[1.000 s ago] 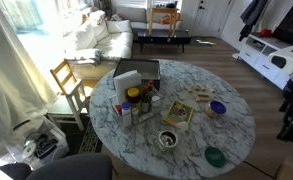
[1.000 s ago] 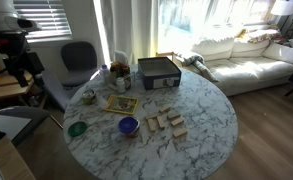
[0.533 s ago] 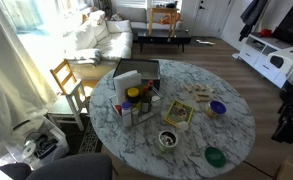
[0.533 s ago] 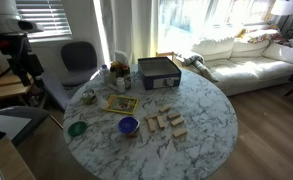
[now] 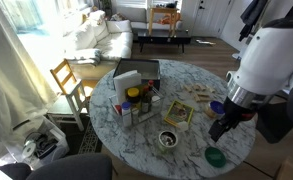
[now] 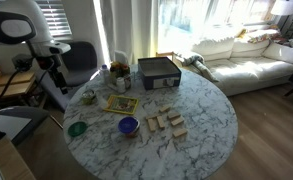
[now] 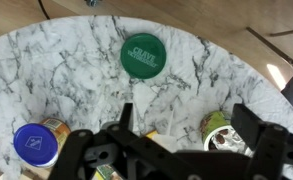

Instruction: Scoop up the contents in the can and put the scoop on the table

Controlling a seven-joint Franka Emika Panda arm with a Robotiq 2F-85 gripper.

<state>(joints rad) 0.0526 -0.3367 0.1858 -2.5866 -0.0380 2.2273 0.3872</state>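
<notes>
The small silver can (image 5: 168,139) stands on the round marble table (image 5: 191,75) near its front edge. In the wrist view the can (image 7: 226,130) has a green label and dark bits inside, and it sits just inside my right finger. My gripper (image 5: 221,125) hovers over the table between the purple-lidded tub (image 5: 218,107) and the flat green lid (image 5: 215,156). Its fingers (image 7: 189,125) are spread wide and hold nothing. In an exterior view the arm reaches in over the table's edge (image 6: 64,85) near the can (image 6: 87,97). I cannot make out a scoop.
A grey box (image 5: 136,72), a cluster of bottles (image 5: 136,100), a yellow booklet (image 5: 178,113) and wooden blocks (image 5: 198,93) occupy the table's middle and back. The green lid (image 7: 143,55) and purple-lidded tub (image 7: 34,143) flank my gripper. A wooden chair (image 5: 66,78) stands beside the table.
The arm has swung from the room's edge in over the table, and now hangs near the green lid and the can. Nothing on the table has moved.
</notes>
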